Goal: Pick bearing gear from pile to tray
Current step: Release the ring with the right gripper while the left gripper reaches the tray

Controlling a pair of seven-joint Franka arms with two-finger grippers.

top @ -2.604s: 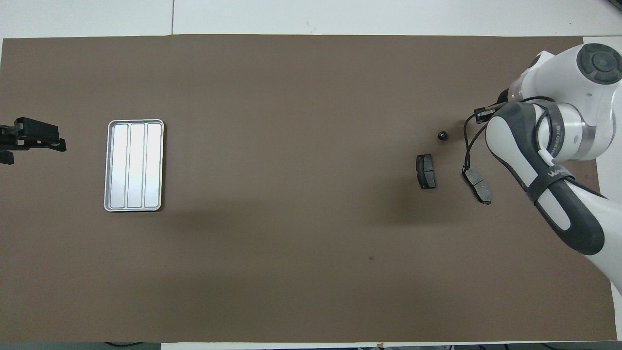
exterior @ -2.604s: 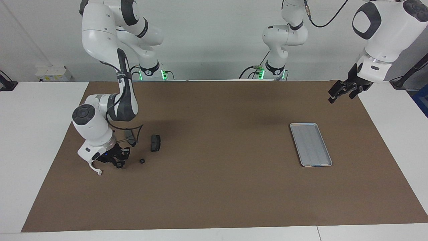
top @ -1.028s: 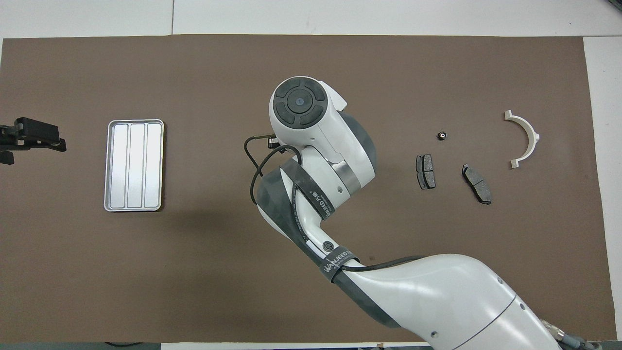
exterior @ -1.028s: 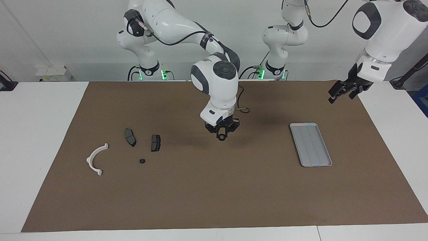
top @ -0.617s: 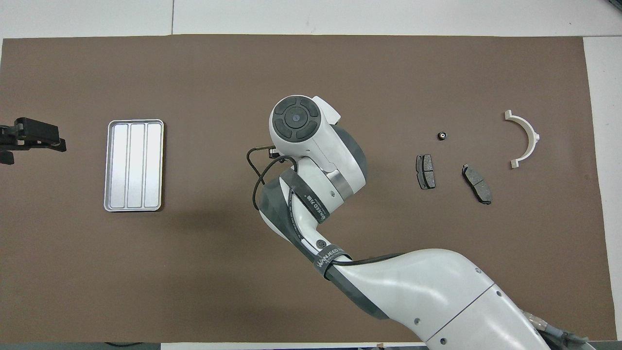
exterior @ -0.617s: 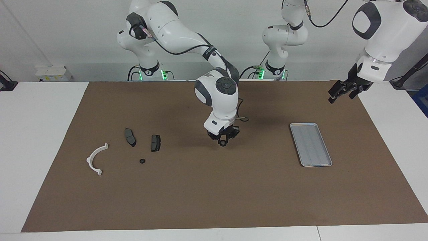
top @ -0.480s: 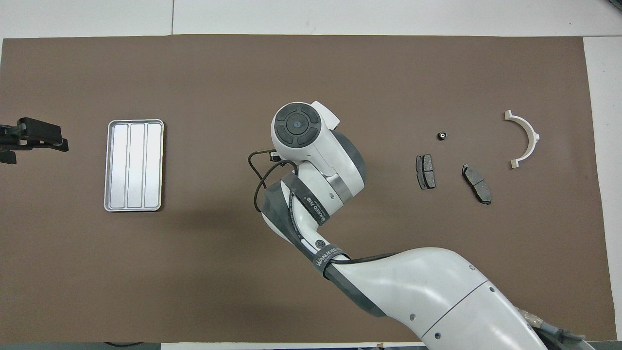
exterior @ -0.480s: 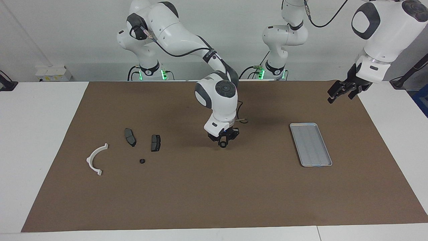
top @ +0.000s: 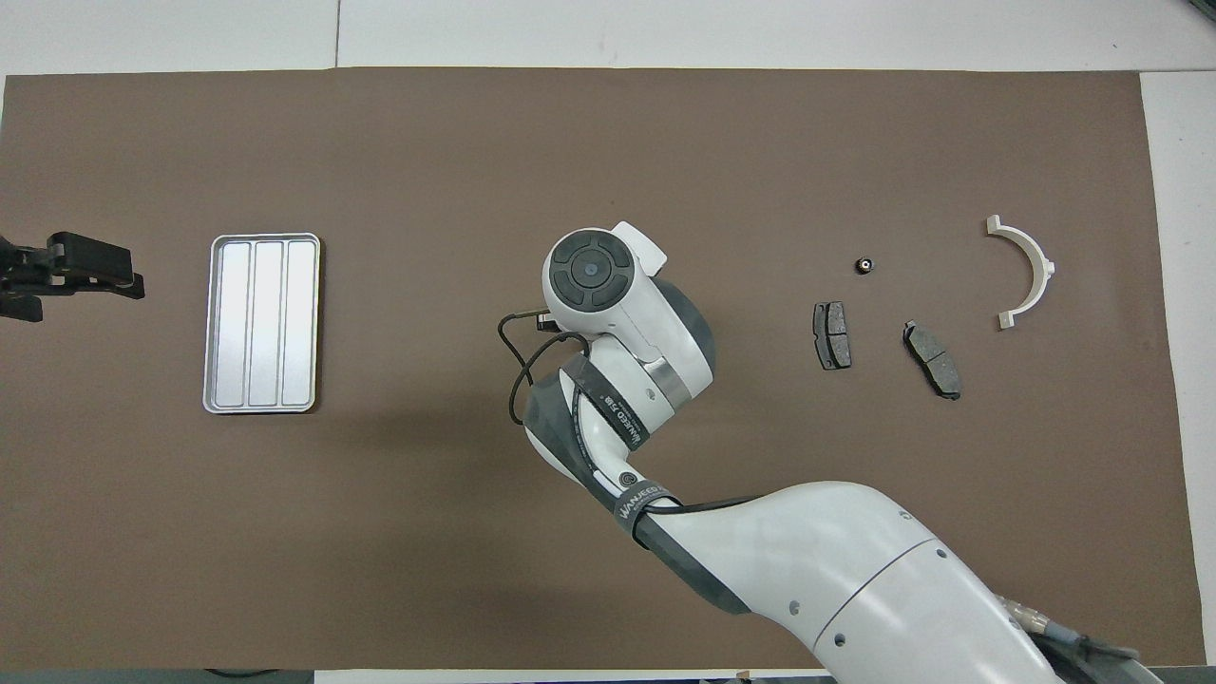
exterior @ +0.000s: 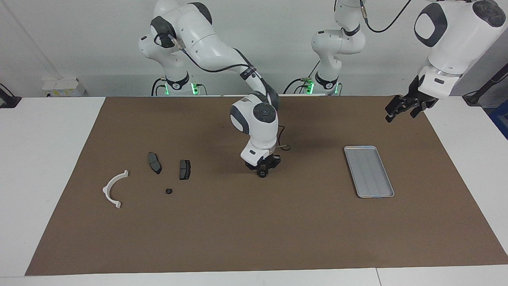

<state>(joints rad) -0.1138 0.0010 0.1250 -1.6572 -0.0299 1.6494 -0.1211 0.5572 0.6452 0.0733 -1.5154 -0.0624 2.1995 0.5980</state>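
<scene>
My right gripper (exterior: 262, 172) is low over the middle of the brown mat, shut on a small black round bearing gear (exterior: 262, 174) that hangs at or just above the mat. In the overhead view its own wrist hides it. The pile lies toward the right arm's end: a white arc (exterior: 113, 190), two dark brake pads (exterior: 154, 162) (exterior: 184, 169) and one tiny black round piece (exterior: 168, 191). The silver tray (exterior: 368, 171) lies toward the left arm's end and holds nothing. My left gripper (exterior: 398, 110) waits in the air at the mat's edge by that end.
The brown mat (exterior: 254, 238) covers most of the white table. In the overhead view the tray (top: 262, 323), arc (top: 1026, 271), pads (top: 832, 334) (top: 932, 358) and small piece (top: 864, 265) show apart from one another.
My right gripper left the pile with a small black piece, swung to the mat's middle and has come down close to the mat. My left gripper shifted slightly.
</scene>
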